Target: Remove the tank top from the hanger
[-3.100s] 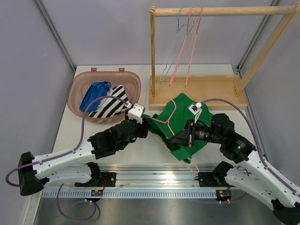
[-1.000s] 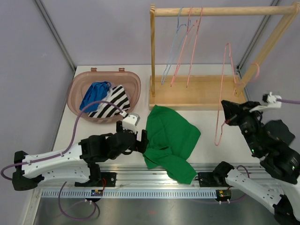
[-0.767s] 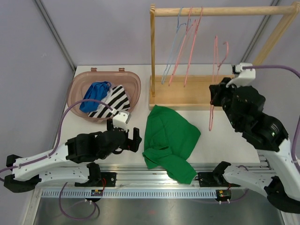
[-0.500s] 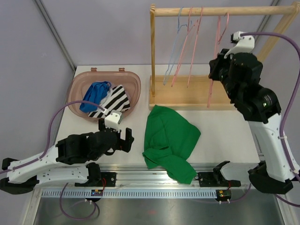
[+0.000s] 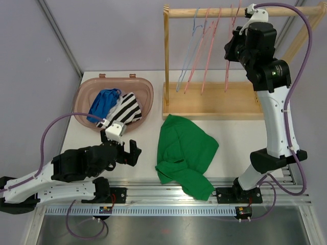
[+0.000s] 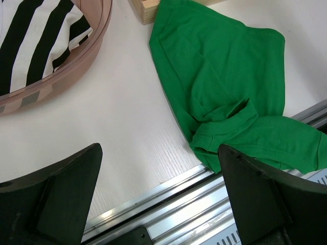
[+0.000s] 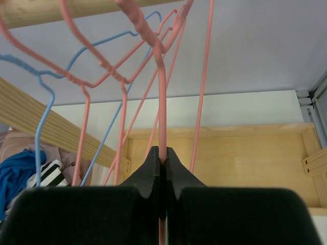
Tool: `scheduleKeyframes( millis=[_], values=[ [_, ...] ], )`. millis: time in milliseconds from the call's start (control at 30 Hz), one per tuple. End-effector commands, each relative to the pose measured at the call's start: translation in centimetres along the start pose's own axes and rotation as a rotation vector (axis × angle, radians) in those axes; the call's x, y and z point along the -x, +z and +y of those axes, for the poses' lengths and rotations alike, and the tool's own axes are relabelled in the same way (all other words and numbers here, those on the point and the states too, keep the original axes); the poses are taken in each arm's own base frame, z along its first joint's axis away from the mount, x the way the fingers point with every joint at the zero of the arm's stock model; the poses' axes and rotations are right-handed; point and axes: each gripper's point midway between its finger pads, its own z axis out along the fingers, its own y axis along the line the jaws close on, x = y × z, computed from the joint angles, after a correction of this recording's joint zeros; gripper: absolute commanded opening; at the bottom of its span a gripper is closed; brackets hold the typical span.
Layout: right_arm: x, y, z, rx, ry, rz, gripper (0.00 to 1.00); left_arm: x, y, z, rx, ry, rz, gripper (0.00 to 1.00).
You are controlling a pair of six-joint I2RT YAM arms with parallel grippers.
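My right pincer (image 7: 162,153) is closed tight on the pink hanger (image 7: 161,102); my left pincer (image 6: 158,176) stands wide open and empty, near the green tank top (image 6: 225,81) on the desk (image 6: 117,122).

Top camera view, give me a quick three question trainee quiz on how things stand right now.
1. True or false: the green tank top lies on the table, off any hanger.
2. The right gripper is: A open; B shut on a pink hanger; C shut on the tank top.
3. Fill in: the striped garment sits in the ___.
Key: 1 true; 2 B; 3 basket.
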Motion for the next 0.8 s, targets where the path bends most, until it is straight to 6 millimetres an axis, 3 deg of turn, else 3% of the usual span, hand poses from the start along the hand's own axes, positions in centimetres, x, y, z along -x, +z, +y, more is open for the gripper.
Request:
scheduleKeyframes(
  millis=[0,133,167,233,267,333,367,400,533,600,767],
  values=[
    [0.7,0.9,-0.3,0.032,-0.003,0.007,0.0,0.3,0.3,-0.2,0.006,0.008,-0.017,0.99],
    [-1.4,2.9,-0.4,0.034,-0.007,0.07,0.0,0.3,0.5,-0.3,0.006,0.011,-0.012,0.99],
    [-2.1,3.0,-0.5,0.032,-0.001,0.09,0.0,0.2,0.5,-0.3,0.006,0.014,-0.01,0.99],
    [-1.5,2.2,-0.4,0.043,0.017,0.056,0.01,0.3,0.5,-0.4,0.007,0.005,-0.013,0.99],
    [-2.5,2.5,-0.5,0.041,0.019,0.075,0.06,0.3,0.5,-0.5,0.002,0.005,-0.013,0.99],
    [-1.9,2.0,-0.4,0.05,0.023,0.05,0.26,0.2,0.8,-0.8,-0.001,-0.002,-0.009,0.99],
    [-1.9,1.6,-0.4,0.051,0.021,0.051,0.52,0.2,0.9,-1.0,-0.003,-0.007,-0.006,0.99],
    [-2.1,1.4,-0.5,0.05,0.02,0.059,0.62,0.0,1.3,-1.5,-0.011,-0.011,0.004,0.99],
    [-0.8,-1.9,-1.4,0.025,0.019,0.009,0.76,-0.9,3.2,-4.1,-0.058,-0.027,0.033,0.99],
    [-1.3,-2.8,-2.0,0.011,0.005,0.01,0.97,-0.7,4.2,-5.8,-0.097,-0.049,0.026,0.99],
    [-2.2,-8.3,-3.5,0.006,0.016,-0.059,1.0,-2.6,8.6,-9.3,-0.107,-0.013,0.073,0.99]
  ],
)
